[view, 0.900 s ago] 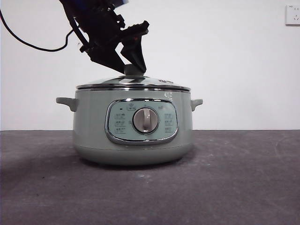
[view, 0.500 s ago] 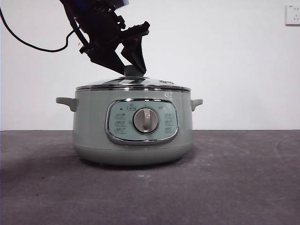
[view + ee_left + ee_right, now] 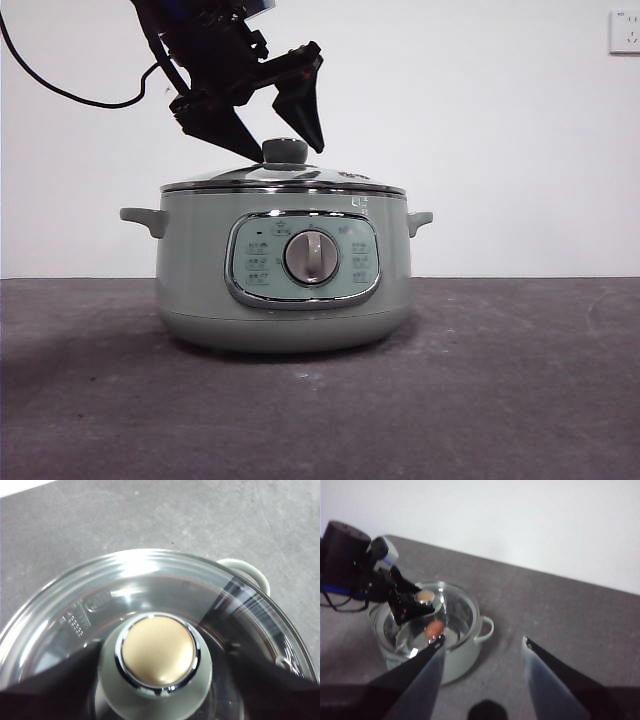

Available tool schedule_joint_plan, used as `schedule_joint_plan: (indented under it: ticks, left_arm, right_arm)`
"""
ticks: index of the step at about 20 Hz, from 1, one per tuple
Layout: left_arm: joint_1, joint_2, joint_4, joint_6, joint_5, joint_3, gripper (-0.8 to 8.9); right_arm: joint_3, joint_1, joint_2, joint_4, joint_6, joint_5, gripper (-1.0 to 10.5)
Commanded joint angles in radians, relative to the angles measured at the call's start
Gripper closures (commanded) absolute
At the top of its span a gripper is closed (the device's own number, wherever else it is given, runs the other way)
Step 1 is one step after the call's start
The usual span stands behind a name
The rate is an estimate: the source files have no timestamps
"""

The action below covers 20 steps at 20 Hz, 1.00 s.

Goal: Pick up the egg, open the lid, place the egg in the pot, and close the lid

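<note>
In the front view the pot (image 3: 285, 270) stands in the middle of the frame on the dark table (image 3: 500, 400), with the lid (image 3: 285, 180) seated on it. The left gripper (image 3: 283, 140) hangs over the lid from the upper left, its jaws spread apart on both sides of the knob (image 3: 285, 151), not gripping it. The egg (image 3: 434, 628) seems to lie inside the pot, under the glass. The right gripper (image 3: 482, 642) is open, holds nothing and stays apart.

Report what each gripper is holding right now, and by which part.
Nothing is held. The left gripper stands open around the lid knob without clamping it; the right gripper is open and empty.
</note>
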Motion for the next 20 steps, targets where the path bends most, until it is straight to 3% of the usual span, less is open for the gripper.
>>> schedule_joint_plan:
  ticks: [1, 10, 14, 20]
  left_arm:
    - [-0.004, -0.018, -0.008, -0.006, 0.002, 0.004, 2.16]
    - [-0.004, -0.131, -0.039, -0.006, 0.003, 0.004, 2.17]
    - [-0.005, -0.225, -0.124, -0.007, 0.018, 0.004, 2.18]
    - [-0.005, -0.410, -0.340, -0.030, 0.154, 0.004, 2.20]
  right_arm:
    - [-0.002, 0.002, 0.006, -0.019, 0.012, -0.038, 6.9]
    - [-0.002, 0.002, 0.037, -0.071, 0.025, -0.154, 6.9]
    - [-0.002, 0.002, 0.060, -0.106, 0.027, -0.226, 6.9]
    - [-0.002, 0.002, 0.105, -0.190, 0.027, -0.242, 7.0]
